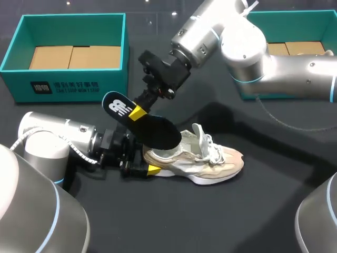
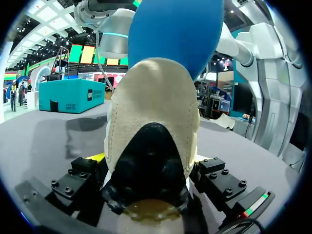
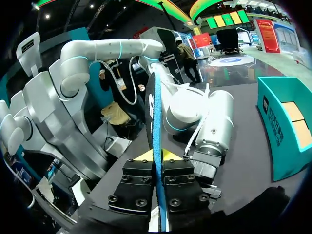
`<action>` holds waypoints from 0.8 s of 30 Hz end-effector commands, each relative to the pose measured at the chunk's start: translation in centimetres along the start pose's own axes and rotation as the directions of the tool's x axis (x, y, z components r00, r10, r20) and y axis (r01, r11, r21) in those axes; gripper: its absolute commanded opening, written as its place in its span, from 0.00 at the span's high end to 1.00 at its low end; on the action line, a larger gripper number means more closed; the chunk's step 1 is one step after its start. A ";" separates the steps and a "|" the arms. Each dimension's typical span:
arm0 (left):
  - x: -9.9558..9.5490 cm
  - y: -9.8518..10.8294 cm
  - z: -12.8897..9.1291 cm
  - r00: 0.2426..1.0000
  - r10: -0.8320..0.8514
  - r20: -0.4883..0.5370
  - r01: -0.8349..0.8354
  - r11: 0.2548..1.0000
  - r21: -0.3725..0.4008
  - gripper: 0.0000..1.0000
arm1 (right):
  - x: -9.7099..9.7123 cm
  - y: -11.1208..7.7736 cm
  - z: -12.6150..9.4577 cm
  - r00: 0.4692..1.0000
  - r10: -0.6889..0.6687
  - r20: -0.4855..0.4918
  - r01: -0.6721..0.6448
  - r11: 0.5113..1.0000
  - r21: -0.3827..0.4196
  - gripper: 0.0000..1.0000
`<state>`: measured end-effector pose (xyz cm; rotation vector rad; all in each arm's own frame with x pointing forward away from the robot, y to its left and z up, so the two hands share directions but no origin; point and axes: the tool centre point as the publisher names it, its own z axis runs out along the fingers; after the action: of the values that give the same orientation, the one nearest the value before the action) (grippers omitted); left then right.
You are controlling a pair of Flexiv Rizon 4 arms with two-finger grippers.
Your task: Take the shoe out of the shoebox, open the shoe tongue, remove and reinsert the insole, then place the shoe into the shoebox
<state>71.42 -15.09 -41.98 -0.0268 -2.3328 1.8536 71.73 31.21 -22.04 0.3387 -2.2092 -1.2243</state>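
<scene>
A cream and white sneaker (image 1: 202, 158) stands upright on the black table, toe to the right. My left gripper (image 1: 145, 159) holds its heel, one finger on each side; in the left wrist view the heel (image 2: 156, 112) fills the gap of that gripper (image 2: 148, 158). My right gripper (image 1: 138, 112) is shut on a dark insole (image 1: 155, 130) with a blue underside, held tilted just above the shoe's opening. The insole (image 3: 156, 122) stands edge-on between the pads of the right gripper (image 3: 157, 156). Ahead of the heel, the insole's blue underside (image 2: 180, 29) shows.
A teal shoebox (image 1: 73, 84) with brown cardboard inside stands at the back left. A second teal box (image 1: 295, 18) stands at the back right behind my right arm, and also shows in the left wrist view. A thin cable (image 1: 284, 124) trails across the table.
</scene>
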 end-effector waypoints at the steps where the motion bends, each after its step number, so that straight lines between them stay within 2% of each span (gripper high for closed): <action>1: -0.1 0.2 0.0 1.000 -0.001 0.000 0.001 1.000 -0.001 1.00 | 2.6 0.2 -1.2 0.999 -0.019 0.029 0.021 0.997 -0.075 1.00; 14: -0.1 0.2 0.0 1.000 -0.001 0.000 0.001 1.000 -0.001 1.00 | 2.6 0.2 -1.2 0.999 -0.019 0.029 0.021 0.997 -0.075 1.00; 15: -0.1 0.2 0.0 1.000 -0.001 0.000 0.001 1.000 -0.001 1.00 | 2.8 0.7 -1.2 0.999 -0.010 0.030 0.012 0.998 -0.060 1.00; 21: -0.1 0.2 0.0 1.000 -0.001 0.000 0.001 1.000 -0.001 1.00 | 6.2 3.1 -3.5 0.996 -0.008 0.086 0.017 0.994 -0.110 1.00; 24: -0.1 0.2 0.0 1.000 -0.001 0.000 0.001 1.000 -0.001 1.00 | 7.7 3.4 -4.9 0.996 0.016 0.093 -0.001 0.988 -0.155 1.00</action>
<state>71.43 -15.09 -41.98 -0.0268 -2.3329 1.8536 70.18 28.81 -15.46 0.2553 -2.1425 -1.3892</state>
